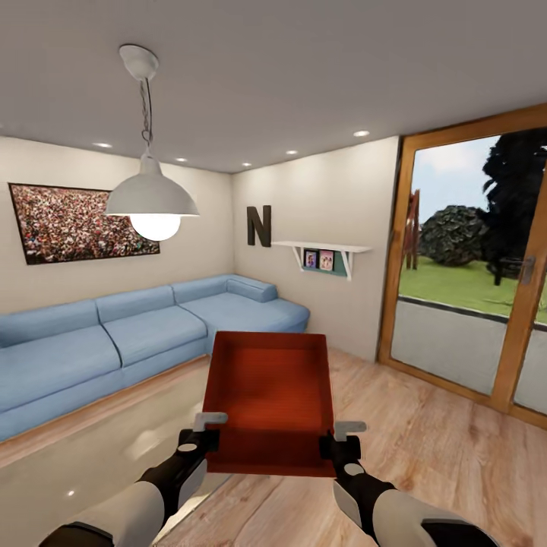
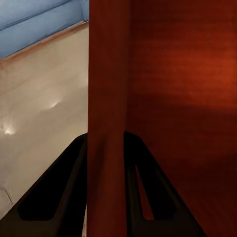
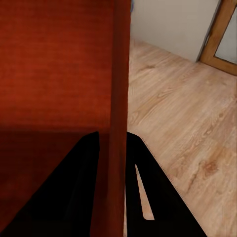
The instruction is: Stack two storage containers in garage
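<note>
The robot stands in the living room, holding one red-orange storage container (image 1: pixel 270 403) up in front of its trunk with both arms. The box is tilted so that its open top faces the head camera, showing its flat inner bottom and low walls. The left gripper (image 1: pixel 199 439) clamps the box's left side wall near the lower corner, and the right gripper (image 1: pixel 339 446) clamps the right side wall at the matching spot. In the left wrist view the dark fingers (image 2: pixel 54 192) sit on either side of the upright red wall, jaws closed on it; the right wrist view shows the same, with fingers (image 3: pixel 153 192) straddling the wall of the container (image 3: pixel 54 64).

Behind the box, a blue corner sofa (image 1: pixel 114 342) runs along the cream walls. A white pendant lamp (image 1: pixel 152 199) hangs above it. A dark-framed picture (image 1: pixel 76 222), a letter N (image 1: pixel 259 226) and a small white shelf (image 1: pixel 323 251) are mounted on the walls. At right, a wood-framed glass door (image 1: pixel 475 273) looks out on grass and trees. The light wood-plank floor (image 1: pixel 441 448) lies below, with a pale glossy surface (image 1: pixel 91 448) at the lower left.
</note>
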### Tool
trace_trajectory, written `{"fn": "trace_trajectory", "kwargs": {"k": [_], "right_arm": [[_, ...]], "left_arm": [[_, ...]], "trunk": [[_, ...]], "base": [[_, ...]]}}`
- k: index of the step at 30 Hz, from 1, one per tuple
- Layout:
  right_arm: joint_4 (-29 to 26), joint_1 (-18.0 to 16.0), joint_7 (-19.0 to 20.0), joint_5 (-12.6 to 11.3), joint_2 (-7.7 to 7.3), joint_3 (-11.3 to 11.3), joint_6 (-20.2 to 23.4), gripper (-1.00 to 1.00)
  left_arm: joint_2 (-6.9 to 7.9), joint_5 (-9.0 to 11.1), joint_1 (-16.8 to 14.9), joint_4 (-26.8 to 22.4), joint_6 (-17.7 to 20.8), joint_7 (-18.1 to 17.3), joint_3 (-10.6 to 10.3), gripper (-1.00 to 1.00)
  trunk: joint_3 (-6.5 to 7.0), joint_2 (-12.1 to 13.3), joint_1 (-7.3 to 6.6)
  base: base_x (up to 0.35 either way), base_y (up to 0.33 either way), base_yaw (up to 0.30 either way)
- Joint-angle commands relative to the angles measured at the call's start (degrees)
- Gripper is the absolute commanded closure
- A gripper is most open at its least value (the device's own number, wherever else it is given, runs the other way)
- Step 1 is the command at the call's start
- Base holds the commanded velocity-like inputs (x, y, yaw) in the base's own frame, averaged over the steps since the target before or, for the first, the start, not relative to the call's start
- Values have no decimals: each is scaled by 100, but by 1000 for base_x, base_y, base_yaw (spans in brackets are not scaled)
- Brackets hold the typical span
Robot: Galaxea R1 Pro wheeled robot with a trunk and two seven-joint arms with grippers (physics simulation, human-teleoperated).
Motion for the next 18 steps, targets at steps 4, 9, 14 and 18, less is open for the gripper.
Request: {"fn": "trace_trajectory", "kwargs": {"k": [4, 9, 14, 18], "right_arm": [[1, 4, -484, -29, -1, -111, -38, 100], [1, 4, -484, -29, -10, -111, -49, 100], [1, 4, -484, -29, -9, -111, -63, 100], [1, 4, -484, -29, -12, -111, -64, 100]], "left_arm": [[-8, 512, -11, 15, -19, 85, 296, 100], [-8, 522, -11, 37, -19, 85, 296, 100], [-7, 530, -11, 44, -19, 85, 296, 100], [-7, 530, -11, 46, -16, 85, 296, 100]], "trunk": [[-1, -3, 1], [-1, -3, 1], [-1, -3, 1], [-1, -3, 1]], "base": [[0, 0, 300], [0, 0, 300], [0, 0, 300], [0, 0, 300]]}}
